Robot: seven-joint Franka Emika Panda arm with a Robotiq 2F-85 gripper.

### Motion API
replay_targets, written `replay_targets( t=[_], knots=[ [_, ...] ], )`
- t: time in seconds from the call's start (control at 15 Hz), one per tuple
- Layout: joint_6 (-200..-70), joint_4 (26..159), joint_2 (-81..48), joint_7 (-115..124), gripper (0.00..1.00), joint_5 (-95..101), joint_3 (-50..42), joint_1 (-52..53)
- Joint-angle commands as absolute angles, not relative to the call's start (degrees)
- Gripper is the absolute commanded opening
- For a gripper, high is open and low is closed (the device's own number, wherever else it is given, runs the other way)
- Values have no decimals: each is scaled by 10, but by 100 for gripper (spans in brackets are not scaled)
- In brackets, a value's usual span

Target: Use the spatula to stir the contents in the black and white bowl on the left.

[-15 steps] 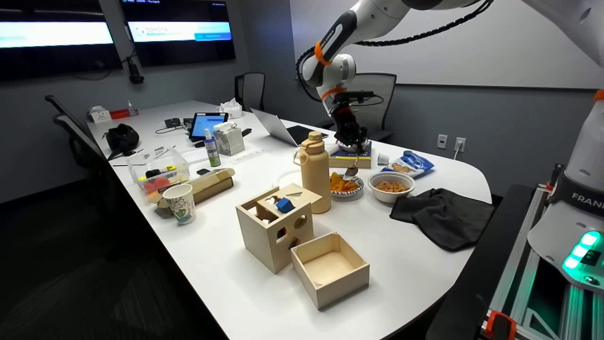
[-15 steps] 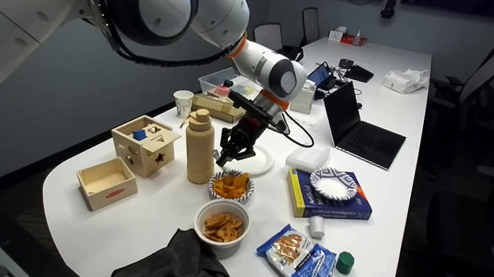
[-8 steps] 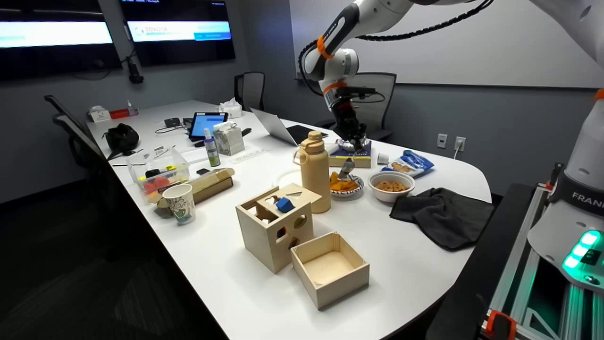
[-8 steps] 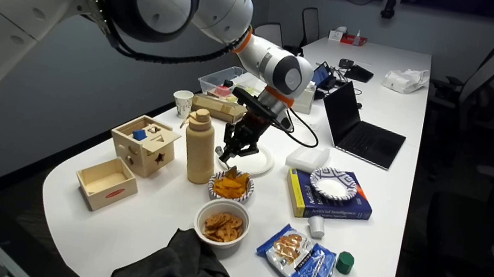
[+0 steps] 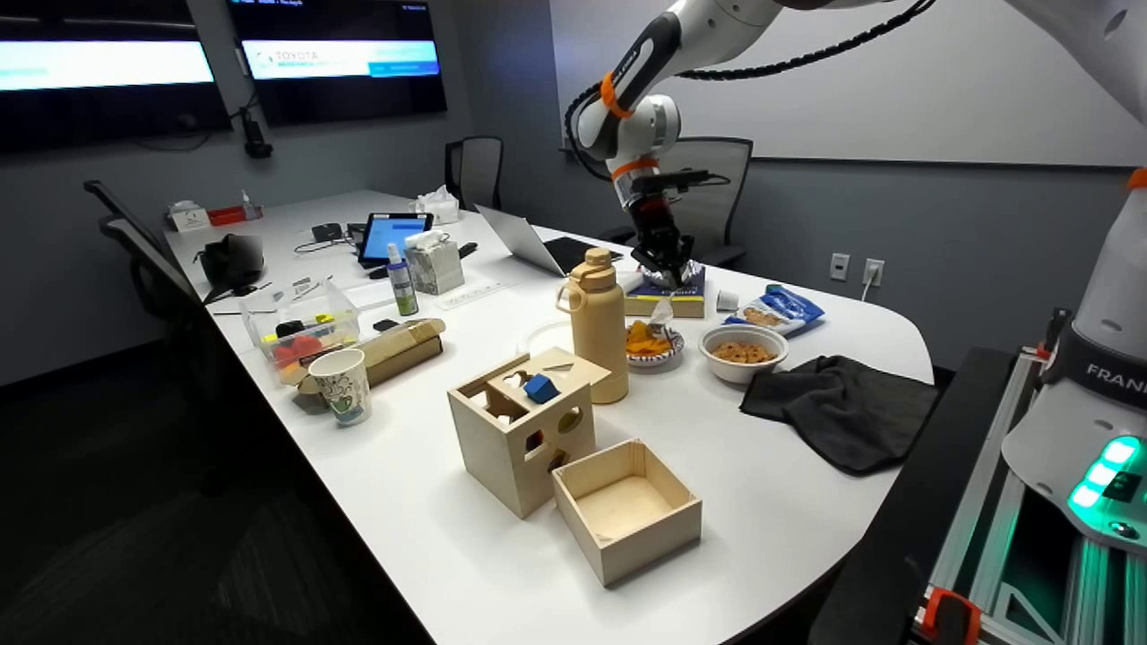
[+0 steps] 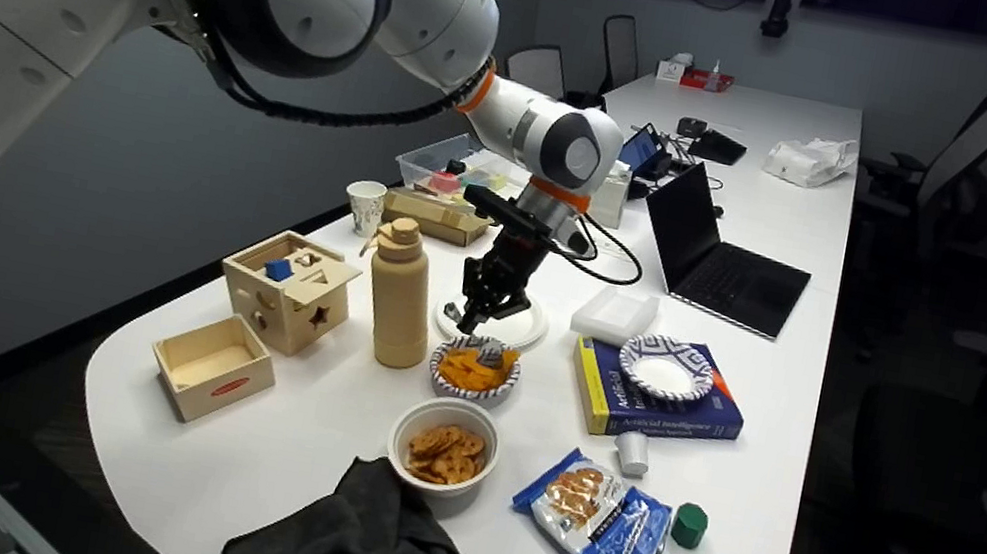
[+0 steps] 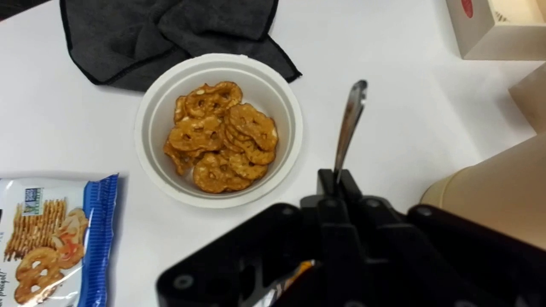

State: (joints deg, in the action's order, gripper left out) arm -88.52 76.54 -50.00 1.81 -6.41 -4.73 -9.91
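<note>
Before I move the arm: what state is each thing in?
Gripper: shut on the spatula
Spatula: held, head at the chips; contact unclear
Black and white bowl: holding chips
White bowl: holding pretzels
Bottle: upright, lid on
Paper cup: upright
Laptop: open
Tablet: screen lit
Black cloth: rumpled

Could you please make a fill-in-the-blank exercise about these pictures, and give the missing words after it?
The black gripper holds the shiny metal spatula by its ____.
Beside the small patterned paper bowl of orange chips, the round white bowl holds knot-shaped brown ____.
The thick blue book is titled Artificial ____.
The small block on the wooden box with holes is ____.

Missing words: handle; pretzels; Intelligence; blue.
</note>
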Motion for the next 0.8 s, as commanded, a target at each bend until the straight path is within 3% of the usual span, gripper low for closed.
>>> replay_targets(
  t=[0.0,0.73],
  knots=[
    [-885,812,-464,48,1,-26,-63,-73],
    [-835,822,-472,-6,1,-7,-38,-65]
  ],
)
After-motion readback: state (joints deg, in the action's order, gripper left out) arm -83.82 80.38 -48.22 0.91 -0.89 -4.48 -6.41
